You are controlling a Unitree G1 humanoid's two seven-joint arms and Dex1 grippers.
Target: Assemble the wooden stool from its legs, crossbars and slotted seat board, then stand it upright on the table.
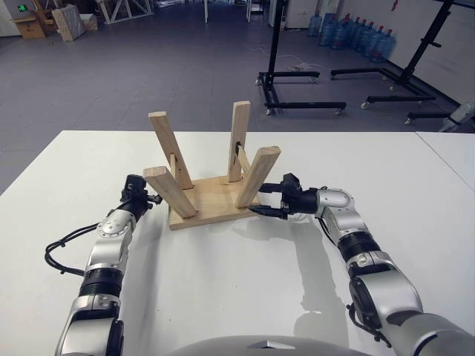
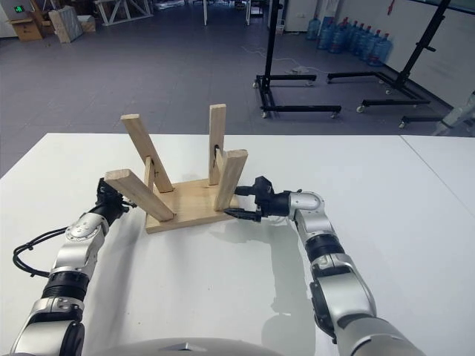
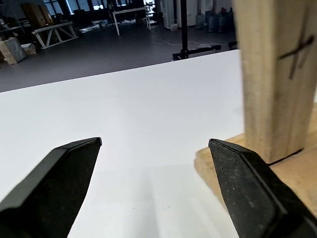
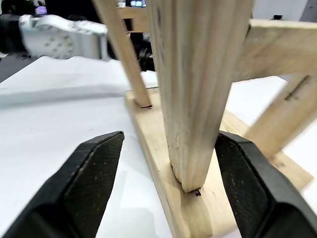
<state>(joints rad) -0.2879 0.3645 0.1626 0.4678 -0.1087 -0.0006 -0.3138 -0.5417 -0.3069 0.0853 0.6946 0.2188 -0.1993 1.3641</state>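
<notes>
**A:** Where do we stand? On the white table (image 1: pixel 67 170) the stool (image 1: pixel 208 185) lies upside down, with the seat board (image 1: pixel 211 210) flat on the table and four legs splayed upward.

**B:** So we judge the turning-over is what remains. Our right pincer (image 1: pixel 269 200) is spread wide on either side of the near right leg (image 1: pixel 256 178), low by the board, and grips nothing yet.

**A:** And our left pincer (image 1: pixel 151 199) gapes just as wide at the board's far left corner, empty. The far left leg (image 1: pixel 171 193) sits just beside one finger, not between the two.

**B:** That worries us. If we close there, we catch air or nudge the board sideways.

**A:** A lift by one leg alone is the greater risk. A loose joint could pull out of its slot, or the stool could swing and topple.

**B:** We cannot tell how tight those joints are.
</notes>
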